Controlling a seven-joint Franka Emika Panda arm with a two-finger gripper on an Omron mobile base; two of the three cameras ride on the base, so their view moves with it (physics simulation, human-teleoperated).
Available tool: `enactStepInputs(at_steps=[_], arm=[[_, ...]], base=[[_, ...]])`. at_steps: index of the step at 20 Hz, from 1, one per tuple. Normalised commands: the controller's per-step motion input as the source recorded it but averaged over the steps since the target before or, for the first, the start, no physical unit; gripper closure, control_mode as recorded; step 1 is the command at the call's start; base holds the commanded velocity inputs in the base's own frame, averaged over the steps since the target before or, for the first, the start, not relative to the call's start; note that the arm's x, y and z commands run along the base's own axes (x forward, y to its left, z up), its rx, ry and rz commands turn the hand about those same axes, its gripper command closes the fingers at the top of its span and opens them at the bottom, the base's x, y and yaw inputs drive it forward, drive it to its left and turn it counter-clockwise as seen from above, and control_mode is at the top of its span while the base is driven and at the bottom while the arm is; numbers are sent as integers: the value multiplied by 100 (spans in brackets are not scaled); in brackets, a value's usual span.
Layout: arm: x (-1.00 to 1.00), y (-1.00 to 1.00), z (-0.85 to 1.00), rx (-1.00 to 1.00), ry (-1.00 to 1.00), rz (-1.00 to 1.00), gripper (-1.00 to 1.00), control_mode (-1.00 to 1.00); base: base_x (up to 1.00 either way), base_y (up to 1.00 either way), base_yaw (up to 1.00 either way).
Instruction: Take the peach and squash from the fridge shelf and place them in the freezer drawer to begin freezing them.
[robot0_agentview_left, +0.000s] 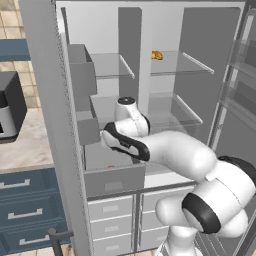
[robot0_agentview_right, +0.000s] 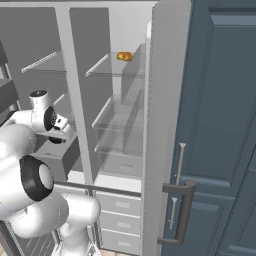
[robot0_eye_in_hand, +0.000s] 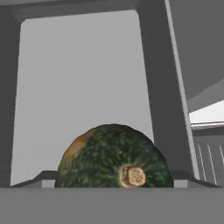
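Observation:
The squash (robot0_eye_in_hand: 111, 155), dark green with a yellowish patch and a tan stem, sits right up against the hand camera between my fingertips. My gripper (robot0_eye_in_hand: 112, 181) is shut on it. The hand (robot0_agentview_right: 59, 131) hangs just above the open freezer drawer (robot0_agentview_right: 59, 161), a deep plain grey box pulled out of the fridge's left side. From the left base, my forearm covers the hand over the freezer drawer (robot0_agentview_left: 114, 179). A small red-orange spot, the peach (robot0_agentview_left: 111, 165), shows inside the drawer near its front wall.
An orange-yellow lumpy item (robot0_agentview_left: 157, 55) lies on the upper glass shelf. Glass shelves (robot0_agentview_left: 172, 112) stand to the right of my arm. Small light-grey drawers (robot0_agentview_left: 111, 220) sit below. The fridge door (robot0_agentview_right: 165, 150) with its handle stands open on the right.

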Motion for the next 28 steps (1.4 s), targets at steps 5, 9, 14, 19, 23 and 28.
enactStepInputs(at_steps=[5, 9, 14, 19, 23, 28], arm=[[13, 24, -58, 0, 10, 3, 100, -100], [8, 20, -43, 0, 5, 0, 100, -100], [0, 11, -42, 0, 1, 0, 100, -100], [0, 2, -48, 0, 0, 0, 100, -100], [-2, 3, -41, 0, 0, 0, -100, -100], [-12, 2, -2, 0, -4, 0, -100, -100]], base=[[0, 0, 0], [0, 0, 0], [0, 0, 0], [0, 0, 0], [0, 0, 0], [0, 0, 0]])
